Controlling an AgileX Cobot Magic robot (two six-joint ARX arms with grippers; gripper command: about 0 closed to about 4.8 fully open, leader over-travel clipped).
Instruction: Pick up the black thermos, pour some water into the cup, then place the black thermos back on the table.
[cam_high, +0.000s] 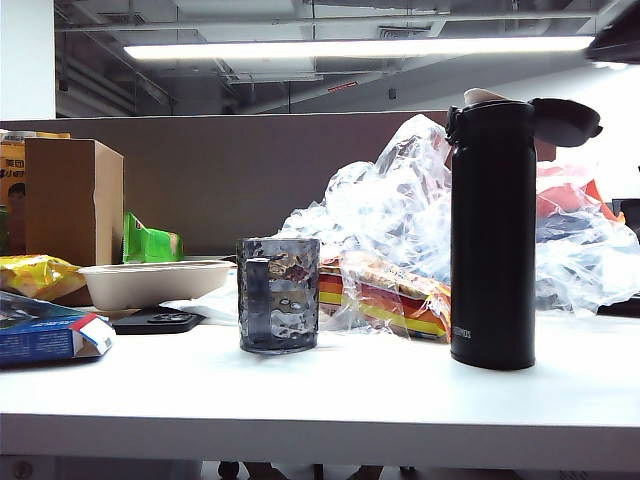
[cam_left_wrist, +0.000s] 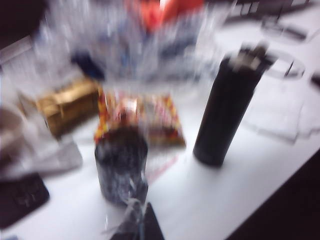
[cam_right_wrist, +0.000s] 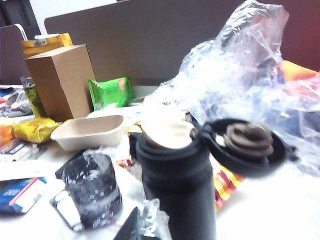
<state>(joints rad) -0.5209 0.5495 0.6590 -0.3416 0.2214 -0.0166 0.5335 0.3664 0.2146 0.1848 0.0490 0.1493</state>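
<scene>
The black thermos (cam_high: 492, 235) stands upright on the white table (cam_high: 330, 395), right of centre, its flip lid (cam_high: 565, 120) hinged open and the pale spout showing. The dimpled grey cup (cam_high: 278, 295) stands to its left, a gap between them. Only my right gripper appears in the exterior view, at the top right corner. In the blurred left wrist view my left gripper (cam_left_wrist: 136, 220) is shut, its tip high above the table, away from the cup (cam_left_wrist: 120, 167); the thermos (cam_left_wrist: 225, 115) stands apart. My right gripper (cam_right_wrist: 140, 225) is shut, holding nothing, up in the air to the right of the thermos (cam_right_wrist: 177, 185), away from the cup (cam_right_wrist: 92, 192).
Behind the cup lie a beige paper bowl (cam_high: 150, 282), a black phone (cam_high: 160, 320) and a striped snack packet (cam_high: 385, 295). Crumpled clear plastic (cam_high: 400, 210) is heaped at the back. A cardboard box (cam_high: 70, 200), a green packet (cam_high: 150, 243) and a blue box (cam_high: 45, 335) crowd the left.
</scene>
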